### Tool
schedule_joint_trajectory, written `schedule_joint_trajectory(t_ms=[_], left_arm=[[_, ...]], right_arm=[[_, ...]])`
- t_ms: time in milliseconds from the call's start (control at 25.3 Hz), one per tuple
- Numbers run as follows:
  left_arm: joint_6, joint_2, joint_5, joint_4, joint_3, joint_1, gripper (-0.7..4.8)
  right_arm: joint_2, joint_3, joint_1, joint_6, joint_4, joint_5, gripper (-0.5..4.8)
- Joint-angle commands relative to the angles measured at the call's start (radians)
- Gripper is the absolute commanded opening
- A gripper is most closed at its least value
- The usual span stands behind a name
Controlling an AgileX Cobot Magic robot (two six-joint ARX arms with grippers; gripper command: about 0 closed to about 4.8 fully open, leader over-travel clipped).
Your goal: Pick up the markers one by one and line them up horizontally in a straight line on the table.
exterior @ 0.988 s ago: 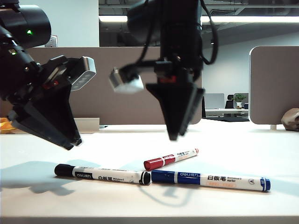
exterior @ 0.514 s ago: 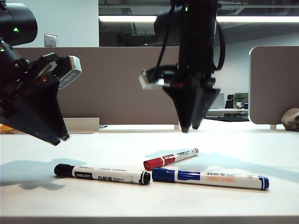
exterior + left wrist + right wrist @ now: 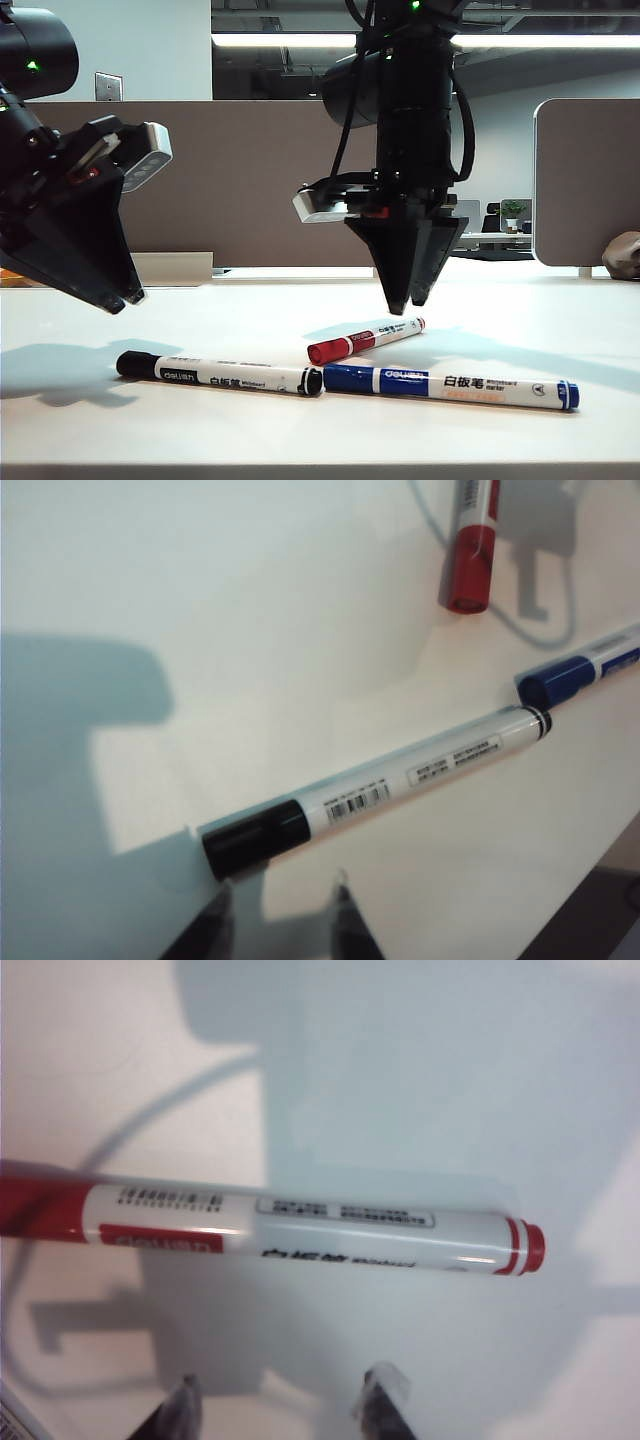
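Behind my workspace I see a brown divider panel (image 3: pixel 250 180), a grey panel (image 3: pixel 585 180), a wall socket (image 3: pixel 108 86), a ceiling light strip (image 3: pixel 290 40) and a small potted plant (image 3: pixel 513 212)

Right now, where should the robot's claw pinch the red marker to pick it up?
Probably the middle of the red marker's white barrel, coming straight down from above. It lies flat on the table with bare space on both long sides, so a finger fits on each side. The right gripper already hangs above it, jaws apart. The left gripper hovers off to the left.
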Motion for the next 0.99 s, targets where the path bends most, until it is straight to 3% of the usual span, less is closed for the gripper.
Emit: schedule_joint_trajectory(t_ms=[40, 277, 553, 988], left_arm=[[0.001, -0.003, 0.001, -0.002, 0.004, 0.001, 1.25], [0.010, -0.003, -0.064, -0.003, 0.004, 0.001, 1.25], [0.024, -0.003, -0.076, 0.002, 0.004, 0.001, 1.25], [0.027, -0.003, -0.104, 0.006, 0.005, 0.001, 1.26]], right_arm=[[-0.006, 0.003, 0.003, 0.008, 0.000, -0.006, 2.08], [-0.006, 0.003, 0.002, 0.063, 0.018, -0.024, 2.12], [-0.006, 0.004, 0.001, 0.264, 0.109, -0.137, 2.12], [-0.006, 0.004, -0.020, 0.467, 0.172, -0.138, 2.12]])
